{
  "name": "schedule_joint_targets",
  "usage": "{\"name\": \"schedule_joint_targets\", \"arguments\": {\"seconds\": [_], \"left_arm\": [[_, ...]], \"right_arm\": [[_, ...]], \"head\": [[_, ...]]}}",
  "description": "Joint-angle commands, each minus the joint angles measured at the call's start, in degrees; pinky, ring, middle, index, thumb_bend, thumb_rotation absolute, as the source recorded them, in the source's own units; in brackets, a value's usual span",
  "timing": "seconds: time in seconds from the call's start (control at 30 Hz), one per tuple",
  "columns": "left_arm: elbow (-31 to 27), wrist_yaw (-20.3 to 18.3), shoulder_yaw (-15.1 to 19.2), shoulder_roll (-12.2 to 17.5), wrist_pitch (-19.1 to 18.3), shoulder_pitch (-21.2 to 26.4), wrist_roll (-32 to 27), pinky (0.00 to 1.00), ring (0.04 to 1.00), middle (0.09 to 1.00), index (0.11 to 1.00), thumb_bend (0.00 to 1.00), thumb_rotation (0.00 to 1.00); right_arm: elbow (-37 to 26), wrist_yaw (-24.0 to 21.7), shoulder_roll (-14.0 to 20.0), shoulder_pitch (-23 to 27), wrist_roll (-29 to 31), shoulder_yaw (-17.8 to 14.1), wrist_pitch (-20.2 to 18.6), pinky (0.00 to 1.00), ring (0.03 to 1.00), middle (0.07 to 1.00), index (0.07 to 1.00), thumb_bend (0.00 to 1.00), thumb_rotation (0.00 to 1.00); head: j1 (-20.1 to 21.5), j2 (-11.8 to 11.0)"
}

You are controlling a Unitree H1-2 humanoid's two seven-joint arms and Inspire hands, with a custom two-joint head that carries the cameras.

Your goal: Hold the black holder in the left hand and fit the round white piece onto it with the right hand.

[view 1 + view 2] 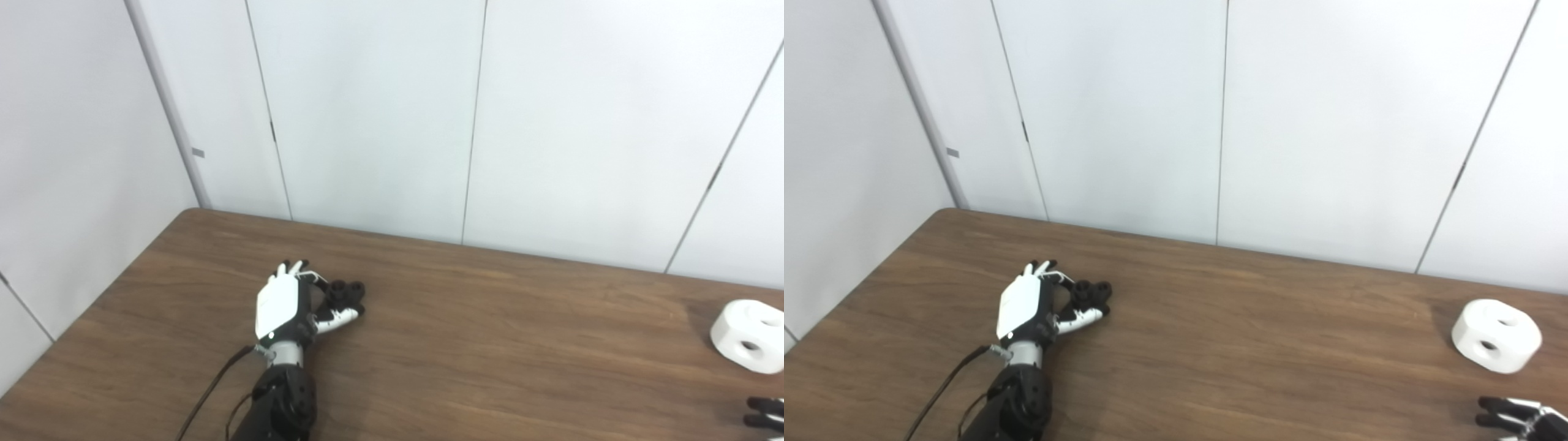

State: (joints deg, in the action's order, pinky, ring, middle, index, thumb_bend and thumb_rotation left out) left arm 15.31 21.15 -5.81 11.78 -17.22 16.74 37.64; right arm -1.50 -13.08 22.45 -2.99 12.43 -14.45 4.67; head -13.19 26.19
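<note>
The black holder (346, 293), a small dark piece with two round pegs on top, rests on the brown table (490, 343) at the left. My left hand (283, 305) lies beside it, white back facing up. Its fingers curl over the holder's far side and its thumb (339, 316) lies along the near side, so the hand is shut on the holder. The round white piece (1496, 335), a thick disc with two holes, sits alone at the table's right. Only the dark fingertips (1503, 414) of my right hand (1522, 416) show, at the bottom right corner, below and apart from the white piece.
White wall panels (380, 122) stand right behind the table's far edge. A black cable (211, 386) runs from the left wrist toward the picture's bottom. Bare wood lies between the holder and the white piece.
</note>
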Motion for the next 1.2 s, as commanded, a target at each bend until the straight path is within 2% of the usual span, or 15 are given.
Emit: {"name": "schedule_joint_targets", "arguments": {"seconds": [0.0,0.17,0.23,0.3,0.37,0.43,0.53,0.6,0.63,0.67,0.7,0.8,0.97,1.13,1.17], "left_arm": [[-0.1,0.1,-1.7,-1.3,1.2,-2.4,0.4,1.00,1.000,0.919,0.480,0.52,0.05],[-4.2,-1.4,-3.7,-1.8,0.1,-4.2,1.6,1.00,1.000,0.928,0.480,0.52,0.05],[-6.2,-2.3,-4.6,-1.8,-0.3,-5.0,2.2,1.00,1.000,0.927,0.480,0.52,0.05],[-7.9,-2.8,-5.3,-1.8,0.1,-5.9,2.6,1.00,1.000,0.923,0.480,0.52,0.05],[-10.2,-3.9,-6.2,-1.7,-0.1,-7.0,3.1,1.00,1.000,0.923,0.480,0.52,0.05],[-11.8,-4.7,-6.8,-1.6,0.1,-7.9,3.6,1.00,1.000,0.923,0.480,0.52,0.05],[-13.0,-4.5,-7.5,-1.7,1.8,-9.2,4.0,1.00,1.000,0.913,0.480,0.52,0.05],[-13.7,-4.8,-7.9,-1.7,2.4,-9.8,4.1,1.00,1.000,0.911,0.480,0.52,0.05],[-14.1,-5.1,-8.1,-1.6,2.8,-10.2,4.1,1.00,1.000,0.911,0.480,0.52,0.05],[-14.6,-5.4,-8.3,-1.6,3.0,-10.5,4.2,1.00,1.000,0.910,0.480,0.52,0.05],[-15.0,-5.9,-8.5,-1.6,3.2,-10.9,4.4,1.00,1.000,0.909,0.480,0.52,0.05],[-16.6,-7.1,-9.4,-1.7,3.4,-12.1,4.9,1.00,1.000,0.906,0.480,0.52,0.05],[-18.3,-8.3,-10.7,-2.1,4.4,-13.9,5.4,1.00,1.000,0.904,0.480,0.52,0.05],[-19.3,-9.8,-11.9,-2.4,5.1,-14.9,6.3,1.00,1.000,0.908,0.480,0.52,0.05],[-19.5,-10.2,-12.4,-2.5,5.1,-15.1,6.6,1.00,1.000,0.907,0.480,0.52,0.05]], "right_arm": [[-2.3,1.1,2.2,2.3,-1.1,-1.1,0.6,0.41,0.648,0.704,0.568,1.00,0.53],[-2.6,2.0,4.0,4.0,-4.5,-1.5,0.4,0.40,0.690,0.757,0.619,1.00,0.53],[-2.7,3.8,4.5,5.0,-8.0,-1.6,0.2,0.42,0.727,0.787,0.651,1.00,0.54],[-2.9,5.4,5.0,6.2,-11.6,-1.3,-0.4,0.52,0.809,0.838,0.695,1.00,0.52],[-3.5,6.5,5.3,7.4,-14.2,-1.1,-2.5,0.76,0.923,0.917,0.761,0.99,0.45],[-4.5,7.6,5.3,8.5,-16.7,-0.9,-4.6,0.88,0.970,0.959,0.793,0.95,0.38],[-5.5,8.5,5.6,9.9,-19.5,-0.8,-6.4,0.98,0.997,0.989,0.819,0.94,0.35],[-6.9,8.9,5.9,10.7,-21.9,-0.5,-8.6,1.00,1.000,0.990,0.806,0.99,0.42],[-6.6,9.1,6.3,11.0,-22.6,-0.5,-8.0,1.00,0.998,0.984,0.803,0.99,0.44],[-5.2,9.2,6.9,11.4,-23.1,-0.5,-6.8,1.00,0.999,0.992,0.832,0.91,0.24],[-3.8,9.4,7.4,11.6,-23.5,-0.6,-5.7,1.00,1.000,0.997,0.861,0.84,0.10],[2.6,8.5,8.5,12.7,-19.8,-2.0,-1.7,1.00,1.000,1.000,0.915,0.80,0.01],[8.7,9.0,10.1,14.0,-19.0,-2.2,2.0,1.00,1.000,1.000,0.899,0.83,0.03],[10.6,10.6,10.7,15.0,-21.1,-1.7,2.6,1.00,1.000,1.000,0.867,0.93,0.28],[11.4,10.8,10.8,15.4,-21.3,-1.6,3.1,1.00,1.000,1.000,0.865,0.93,0.30]], "head": [[0.2,0.0],[2.0,-0.1],[3.2,0.0],[5.8,0.4],[7.1,0.5],[9.0,0.7],[11.3,1.0],[12.7,1.3],[13.3,1.4],[13.8,1.5],[14.3,1.6],[15.2,1.9],[15.5,2.4],[15.9,2.7],[16.3,2.7]]}}
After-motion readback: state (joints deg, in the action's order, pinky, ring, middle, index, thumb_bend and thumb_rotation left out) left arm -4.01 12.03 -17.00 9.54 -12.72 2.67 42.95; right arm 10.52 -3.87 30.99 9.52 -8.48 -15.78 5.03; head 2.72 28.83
